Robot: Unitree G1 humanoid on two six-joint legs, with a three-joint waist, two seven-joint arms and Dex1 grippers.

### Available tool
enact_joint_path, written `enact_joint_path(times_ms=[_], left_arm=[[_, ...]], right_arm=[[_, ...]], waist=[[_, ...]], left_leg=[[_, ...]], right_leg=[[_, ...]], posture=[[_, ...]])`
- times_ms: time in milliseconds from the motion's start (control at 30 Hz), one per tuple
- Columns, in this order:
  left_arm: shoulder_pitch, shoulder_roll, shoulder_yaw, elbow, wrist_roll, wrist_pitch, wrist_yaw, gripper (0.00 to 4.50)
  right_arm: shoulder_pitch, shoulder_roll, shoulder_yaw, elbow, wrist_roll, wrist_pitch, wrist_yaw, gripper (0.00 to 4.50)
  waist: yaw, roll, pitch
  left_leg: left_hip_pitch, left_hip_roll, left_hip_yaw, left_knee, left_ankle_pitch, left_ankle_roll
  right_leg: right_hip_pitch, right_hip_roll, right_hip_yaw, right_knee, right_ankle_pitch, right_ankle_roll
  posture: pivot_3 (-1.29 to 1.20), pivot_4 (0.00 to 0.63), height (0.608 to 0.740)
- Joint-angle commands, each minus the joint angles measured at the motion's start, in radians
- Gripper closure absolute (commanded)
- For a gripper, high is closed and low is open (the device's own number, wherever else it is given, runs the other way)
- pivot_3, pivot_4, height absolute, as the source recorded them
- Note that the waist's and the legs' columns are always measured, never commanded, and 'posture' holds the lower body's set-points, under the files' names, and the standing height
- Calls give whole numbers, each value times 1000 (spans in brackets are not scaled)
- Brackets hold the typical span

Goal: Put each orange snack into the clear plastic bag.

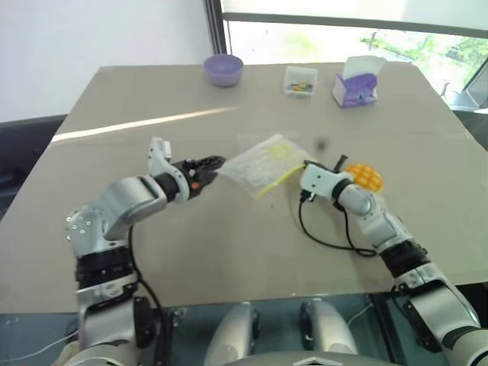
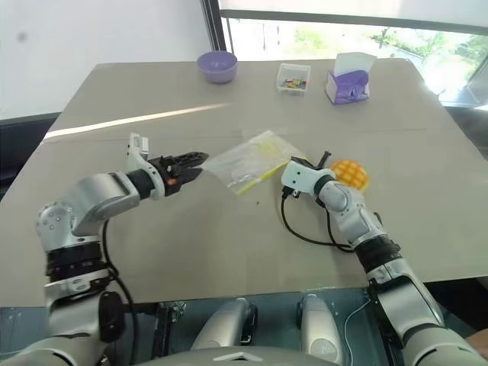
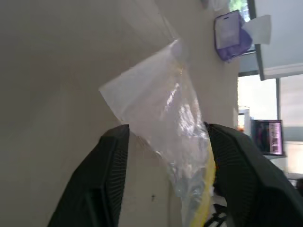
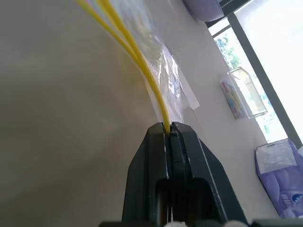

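- Now our right claw (image 4: 169, 126) is squeezed tight on the yellow strip of the clear plastic bag (image 1: 263, 162), so the bag cannot slide.
- Our left claw (image 1: 211, 165) is spread wide around the bag's far corner, likely to pull it open.
- The orange snack (image 1: 364, 177) waits just behind our right claw.

An orange-yellow snack (image 1: 365, 177) with a criss-cross grid pattern sits on a plain beige-grey table (image 1: 229, 236). The clear plastic bag (image 1: 263, 162) carries a yellow sealing strip and faint yellow print. A lilac bowl (image 1: 223, 69), a clear tub (image 1: 300, 81) of multicoloured candies and a purple-and-white tissue box (image 1: 355, 81) stand behind. Both black-fingered grippers, left (image 1: 207, 169) and right (image 4: 171, 142), have silver-white arms.
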Motion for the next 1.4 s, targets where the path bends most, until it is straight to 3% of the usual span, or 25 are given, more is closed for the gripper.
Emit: enact_joint_path(times_ms=[33,100,167,300,367,533,767,1133,1400], left_arm=[[18,131,-73,-116,296,-54,-269,1932],[29,290,-187,-224,526,-110,-505,1932],[50,417,-275,-328,775,-293,-707,1932],[102,549,-411,-444,1198,-658,-955,1932],[128,564,-445,-476,1322,-764,-1023,1932],[147,523,-448,-550,1398,-801,-1131,1932],[96,470,-501,-622,1505,-671,-1167,1932],[28,348,-667,-675,1772,-423,-1078,1932],[31,281,-701,-667,1915,-412,-1063,1932]], right_arm=[[-39,6,-30,-23,42,-10,23,4500],[-48,16,-26,-41,55,4,45,4500],[-54,42,-33,-73,56,66,39,4500],[-80,86,-36,-115,63,173,62,4500],[-100,107,-35,-121,65,215,68,4500],[-165,165,-44,-75,52,311,10,4500],[-201,224,-48,-43,67,362,-52,4500],[-172,286,-40,-84,65,406,-142,4500],[-141,298,-19,-125,40,422,-168,4500]], waist=[[-1,-1,1],[-4,-4,5],[-4,-4,6],[0,-4,6],[0,-4,6],[-5,-5,6],[-13,-5,6],[-29,-5,6],[-27,-5,6]], left_leg=[[0,0,0,-1,0,0],[0,0,1,-2,0,0],[-2,1,3,-4,0,0],[-4,1,8,-14,1,-1],[-5,2,10,-16,1,-1],[-18,5,13,-15,1,-1],[-18,5,13,-14,1,0],[-17,5,14,-13,1,0],[-17,5,14,-12,1,-1]], right_leg=[[-1,0,1,0,0,0],[-2,1,1,0,0,0],[-5,1,2,0,0,0],[-12,0,7,-3,-1,-1],[-15,0,9,-3,-1,-2],[-30,1,11,0,-1,-2],[-30,2,12,2,-1,-2],[-29,4,13,4,-1,-2],[-29,4,13,5,-1,-2]], posture=[[0,150,740],[0,150,740],[0,150,740],[0,150,740],[0,150,740],[0,150,740],[0,150,740],[0,150,740],[0,150,740]])
